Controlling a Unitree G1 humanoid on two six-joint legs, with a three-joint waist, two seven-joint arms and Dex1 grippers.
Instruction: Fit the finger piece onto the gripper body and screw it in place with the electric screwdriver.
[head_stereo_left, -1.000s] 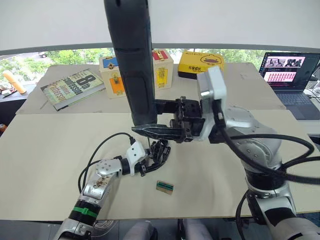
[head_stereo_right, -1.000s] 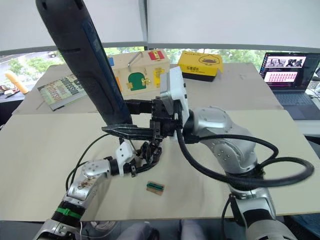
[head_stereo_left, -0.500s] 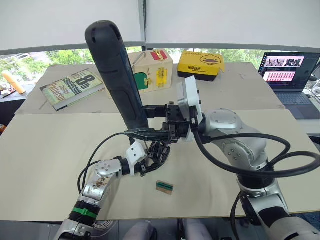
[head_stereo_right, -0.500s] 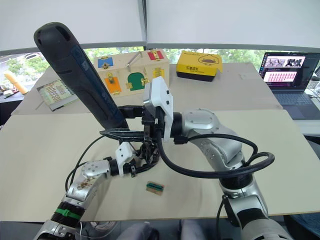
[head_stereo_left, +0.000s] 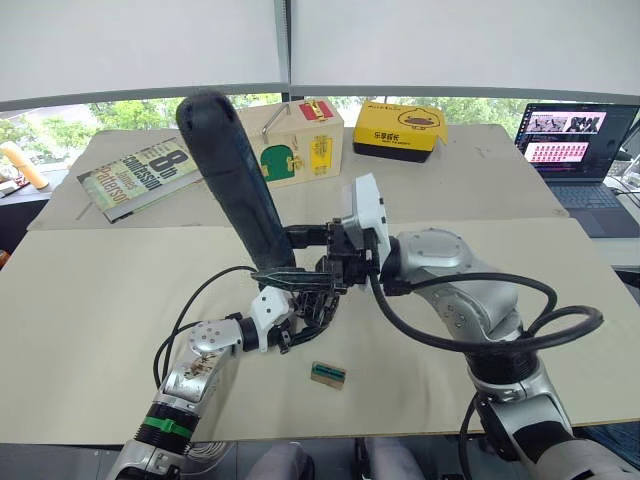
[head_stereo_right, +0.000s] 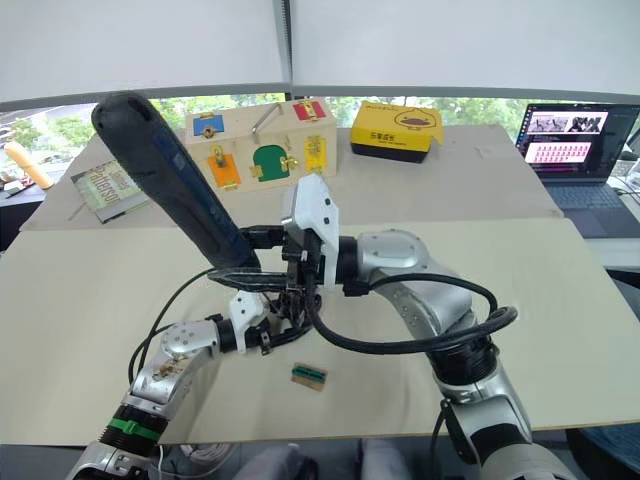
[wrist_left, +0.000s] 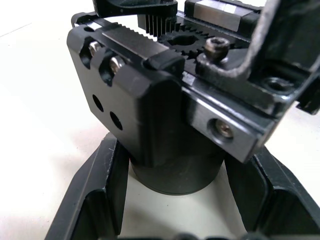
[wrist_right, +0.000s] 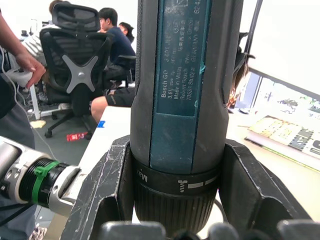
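A: Looking at the middle of the table (head_stereo_left: 90, 300) — the right pincer (head_stereo_left: 300, 255) is clamped on the electric screwdriver (head_stereo_left: 235, 180), one black finger on each side of its barrel near the lower collar. The tool leans, its fat upper end tipped up and over toward the robot's left.

B: And its lower end?

A: Right down over the gripper body (head_stereo_left: 318, 305), which sits on the table just under the right pincer. The bit itself I can't make out from here; it's tucked behind those fingers.

B: What's the left arm doing?

A: The left pincer (wrist_left: 170, 200) is closed on the gripper body — in the left wrist view its two fingers (wrist_left: 97, 190) sit either side of the round base, pressed against it. You can see the toothed rack, a gear and a couple of screw heads on top of that black block.

B: The finger piece?

A: Can't pick it out for certain among all that black hardware. Whether it's seated on the body, I can't tell.

B: Anything else lying about?

A: A small green-and-tan rectangle (head_stereo_left: 329, 374) lies flat on the table, near the gripper body on the robot's side. Further back there's a wooden latch box (head_stereo_right: 262, 150) with coloured panels, a yellow box (head_stereo_right: 397, 127), a book (head_stereo_left: 135, 178) off to the left, and an open laptop (head_stereo_left: 575, 140) at the far right. In the right wrist view, people sit on office chairs (wrist_right: 82, 70) in the background.
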